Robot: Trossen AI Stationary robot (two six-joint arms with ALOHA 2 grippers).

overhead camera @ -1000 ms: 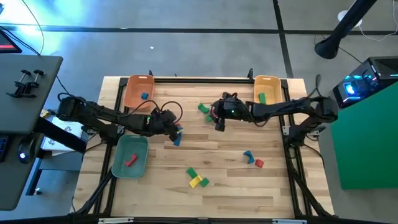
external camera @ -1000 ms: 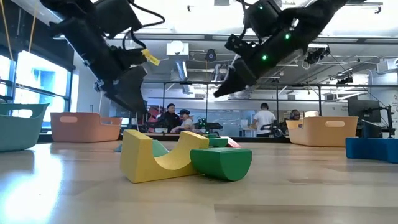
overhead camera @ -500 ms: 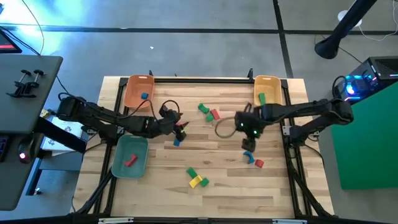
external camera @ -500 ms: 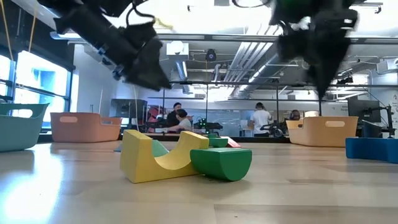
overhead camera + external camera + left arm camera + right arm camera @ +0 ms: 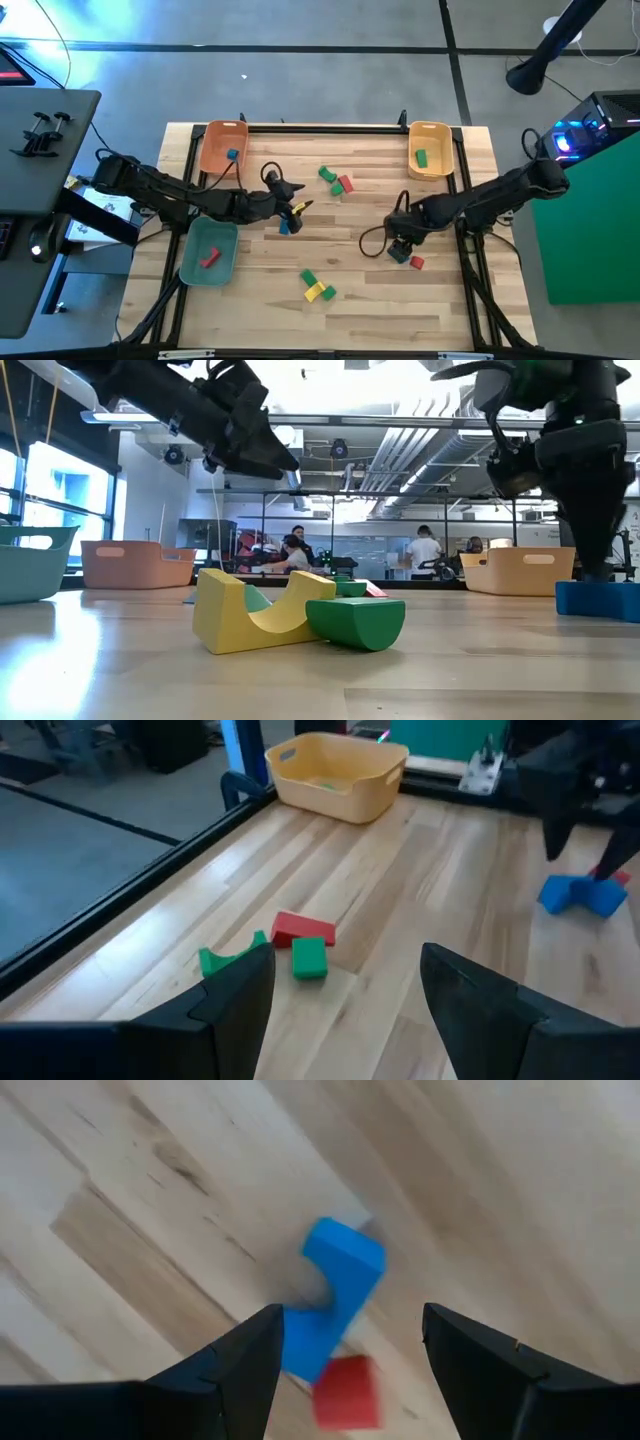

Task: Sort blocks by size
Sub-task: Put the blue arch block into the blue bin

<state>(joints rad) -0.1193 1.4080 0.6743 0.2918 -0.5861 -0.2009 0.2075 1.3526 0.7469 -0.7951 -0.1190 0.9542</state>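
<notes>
On the left side of the wooden table [image 5: 350,300] I see my green tray [image 5: 208,252] with one red block [image 5: 209,260] in it. At about eleven o'clock on the table sits my orange tray [image 5: 222,145], and a blue block [image 5: 232,155] lies inside it.

My left pincer [image 5: 297,208] hangs over the table near the middle, a bit toward nine o'clock. Its two fingers are spread apart and nothing is between them. A small blue block [image 5: 285,227] lies on the wood just beside it.

Toward twelve o'clock there is a green block [image 5: 326,174] with a red block [image 5: 345,183] next to it, touching or nearly so. Down at six o'clock a green block [image 5: 309,277] and a yellow arch block [image 5: 319,292] lie together.

My right pincer [image 5: 400,244] is low over the table at about four o'clock. Its fingers are wide apart, and they hold nothing. A blue arch block [image 5: 335,1295] is right under it, between the fingers, and a little red block [image 5: 346,1390] lies close beside that one.

At one o'clock stands my yellow tray [image 5: 431,132] with a green block [image 5: 422,157] in it.
</notes>
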